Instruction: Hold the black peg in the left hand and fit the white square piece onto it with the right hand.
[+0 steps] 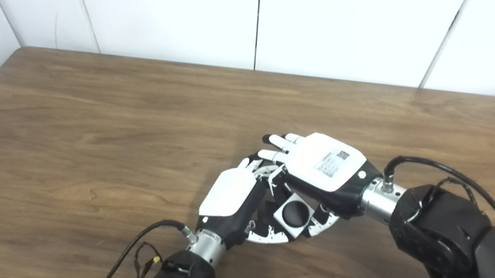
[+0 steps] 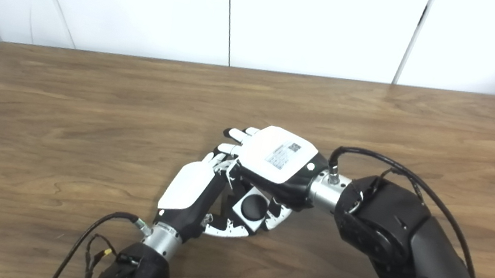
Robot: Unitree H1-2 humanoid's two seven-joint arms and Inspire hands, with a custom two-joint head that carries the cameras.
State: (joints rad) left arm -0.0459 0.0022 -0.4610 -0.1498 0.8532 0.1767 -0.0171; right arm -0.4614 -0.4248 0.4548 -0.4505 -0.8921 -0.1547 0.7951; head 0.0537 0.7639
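Left hand [image 1: 230, 196] low, nearest you, fingers curled under peg [image 1: 294, 212], bracing it upright. White piece [image 1: 293, 214] sits around peg, between both hands. Right hand [image 1: 323, 164] is at piece's side; whether it grips piece, you cannot tell.

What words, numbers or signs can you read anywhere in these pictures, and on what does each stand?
Nothing can be read.
Sticker on the back of the right hand: rows of print and a square code, too small and blurred to read.
Left hand, table: no text.
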